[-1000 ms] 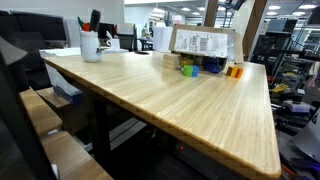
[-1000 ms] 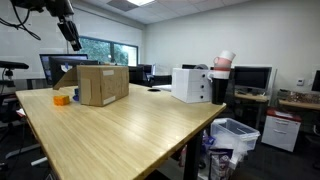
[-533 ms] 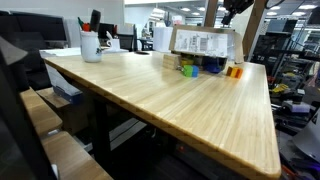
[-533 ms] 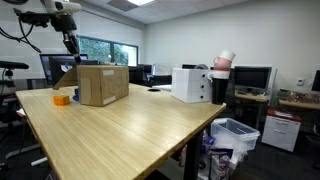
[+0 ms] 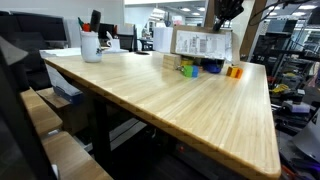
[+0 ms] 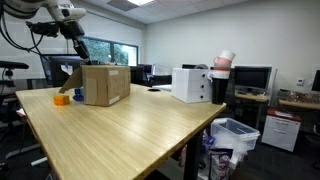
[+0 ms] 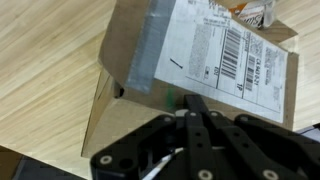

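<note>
A brown cardboard box [image 6: 105, 84] with a white shipping label stands near the far end of the long wooden table [image 6: 120, 135]; it also shows in an exterior view [image 5: 205, 43]. My gripper [image 6: 78, 46] hangs just above the box's open flap side, also seen at the top of an exterior view [image 5: 222, 10]. In the wrist view the black fingers [image 7: 190, 100] are pressed together with nothing between them, right over the box's edge [image 7: 200, 50], beside the label.
Small blue [image 5: 190, 70], green and orange [image 5: 235, 71] items lie by the box. A white mug of pens [image 5: 91, 45] stands on a far corner. A white drawer unit [image 6: 192, 84], monitors and a bin [image 6: 236, 135] surround the table.
My gripper has moved sideways and down from beside the box to just over it. The box seems to have shifted slightly.
</note>
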You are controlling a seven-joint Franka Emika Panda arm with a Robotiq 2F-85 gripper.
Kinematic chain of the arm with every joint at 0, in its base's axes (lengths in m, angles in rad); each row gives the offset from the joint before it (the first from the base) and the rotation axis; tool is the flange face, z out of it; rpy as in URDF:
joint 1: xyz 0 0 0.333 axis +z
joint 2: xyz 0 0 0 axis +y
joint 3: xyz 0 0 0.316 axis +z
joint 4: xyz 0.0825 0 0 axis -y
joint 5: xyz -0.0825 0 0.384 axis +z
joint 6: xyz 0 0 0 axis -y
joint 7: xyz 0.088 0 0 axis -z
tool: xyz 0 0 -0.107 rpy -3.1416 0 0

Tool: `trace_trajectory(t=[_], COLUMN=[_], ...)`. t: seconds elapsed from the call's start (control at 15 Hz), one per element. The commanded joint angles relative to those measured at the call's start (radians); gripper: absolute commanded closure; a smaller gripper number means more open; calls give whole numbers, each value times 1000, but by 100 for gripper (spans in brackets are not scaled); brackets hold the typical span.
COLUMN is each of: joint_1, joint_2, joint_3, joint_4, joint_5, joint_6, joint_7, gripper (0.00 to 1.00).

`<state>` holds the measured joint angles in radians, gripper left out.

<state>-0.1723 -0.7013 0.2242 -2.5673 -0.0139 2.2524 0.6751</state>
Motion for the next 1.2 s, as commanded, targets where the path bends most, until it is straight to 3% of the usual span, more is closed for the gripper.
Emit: trace_trajectory(t=[0.0, 0.53, 0.8, 1.13], joint_1=[-34, -7, -8, -38], joint_2=[18, 62, 52, 56], joint_3=[32, 36, 92, 204], joint_4=[-20, -21, -43, -85], joint_5=[-65, -73, -107, -240], joint_6=[73, 87, 146, 236], joint_7=[73, 98, 137, 261], gripper=[99, 100, 100, 100])
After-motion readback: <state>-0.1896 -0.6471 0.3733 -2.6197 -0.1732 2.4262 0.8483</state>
